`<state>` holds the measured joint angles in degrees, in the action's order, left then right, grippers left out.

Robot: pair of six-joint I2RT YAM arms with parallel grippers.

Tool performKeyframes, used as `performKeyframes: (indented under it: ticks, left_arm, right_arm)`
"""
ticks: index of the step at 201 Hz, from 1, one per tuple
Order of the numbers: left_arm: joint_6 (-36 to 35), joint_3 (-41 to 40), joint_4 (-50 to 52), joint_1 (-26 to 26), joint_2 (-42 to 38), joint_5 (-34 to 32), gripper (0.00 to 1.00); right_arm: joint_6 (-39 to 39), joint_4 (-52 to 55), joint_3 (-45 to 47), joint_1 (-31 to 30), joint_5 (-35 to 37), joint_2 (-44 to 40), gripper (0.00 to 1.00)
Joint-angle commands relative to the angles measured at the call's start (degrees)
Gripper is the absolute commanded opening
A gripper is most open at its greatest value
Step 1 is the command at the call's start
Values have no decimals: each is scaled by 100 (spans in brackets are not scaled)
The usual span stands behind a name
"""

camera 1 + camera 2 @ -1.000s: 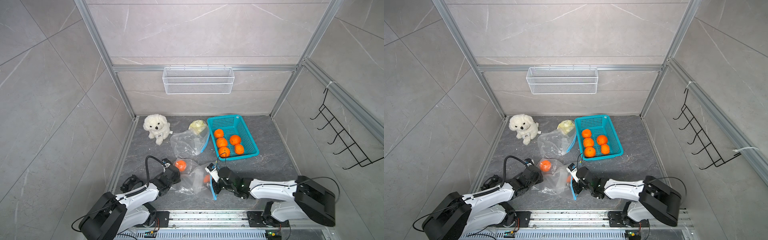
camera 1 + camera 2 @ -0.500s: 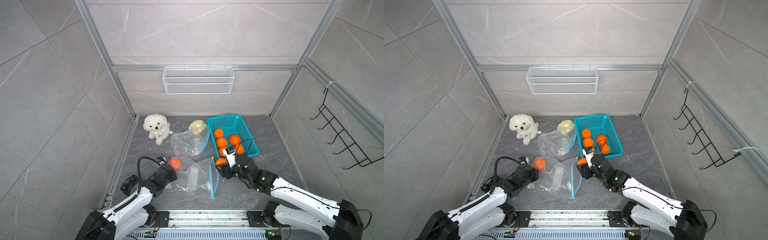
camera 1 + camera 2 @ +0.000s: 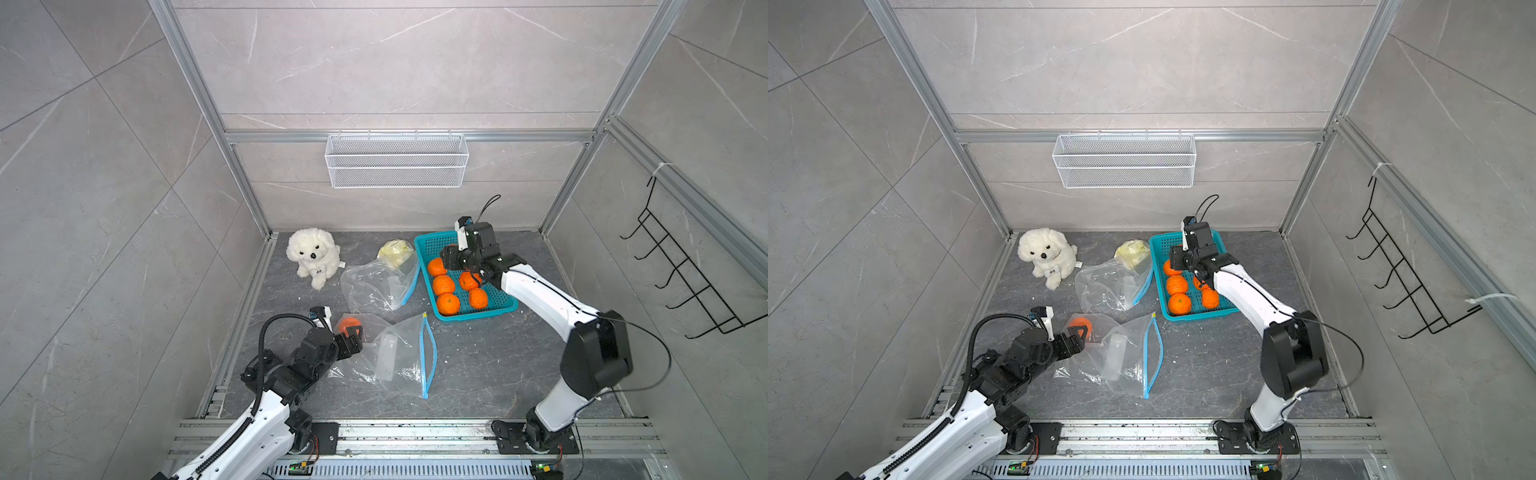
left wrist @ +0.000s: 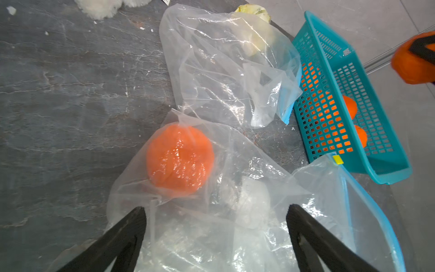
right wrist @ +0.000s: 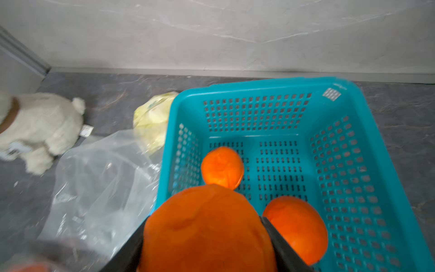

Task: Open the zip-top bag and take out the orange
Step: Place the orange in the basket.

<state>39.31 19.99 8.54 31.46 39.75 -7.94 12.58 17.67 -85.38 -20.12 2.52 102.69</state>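
1. Both top views: mounted high at the front, looking steeply down on the whole worktop [image 3: 498, 365]; nearly equal framing, slightly offset sideways.
2. Left wrist: low, close, looking past left end effector [image 4: 215, 208] across zip-top bag [image 4: 270, 179] toward basket [image 4: 324, 70].
3. Right wrist: close over basket, facing back wall [image 5: 235, 35]; orange [image 5: 207, 226] fills foreground.
4. Wrist views share basket, farther clear bag [image 5: 101, 179].

No legible text; basket sticker [image 5: 331, 94] and plush dog tag [image 5: 86, 130] too blurry.
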Motion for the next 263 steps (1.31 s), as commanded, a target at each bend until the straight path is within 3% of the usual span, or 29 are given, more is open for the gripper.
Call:
performKeyframes:
  ticks: [1, 27, 54, 125, 143, 173, 224, 263]
  left_arm:
    - [-374, 430, -160, -20, 280, -176, 98]
    - [-513, 638, -257, -20, 635, -329, 98]
    - [-591, 699, -452, -24, 892, -263, 98]
    - [-711, 958, -623, -22, 1486, -400, 98]
    - [-710, 1011, -720, -25, 1667, -321, 97]
    - [-687, 1069, -739, -18, 1791, -261, 97]
    - [-731, 1094, -548, -24, 1645, -360, 98]
    - [-858, 1200, -502, -67, 1845, -616, 99]
  right_arm:
    - [-112, 457, -822, 273, -1, 836, 51]
    - [-141, 990, -1957, 414, 10, 1919, 51]
    - [-75, 1312, -2542, 476, 105, 2567, 51]
    - [216, 1575, -2466, 583, 202, 3123, 54]
    - [204, 1471, -2315, 603, 81, 3052, 56]
    - [109, 1644, -2378, 605, 29, 3050, 73]
    - [48, 1714, -2411, 601, -86, 2872, 78]
    - [-170, 596, -781, 371, 20, 1273, 78]
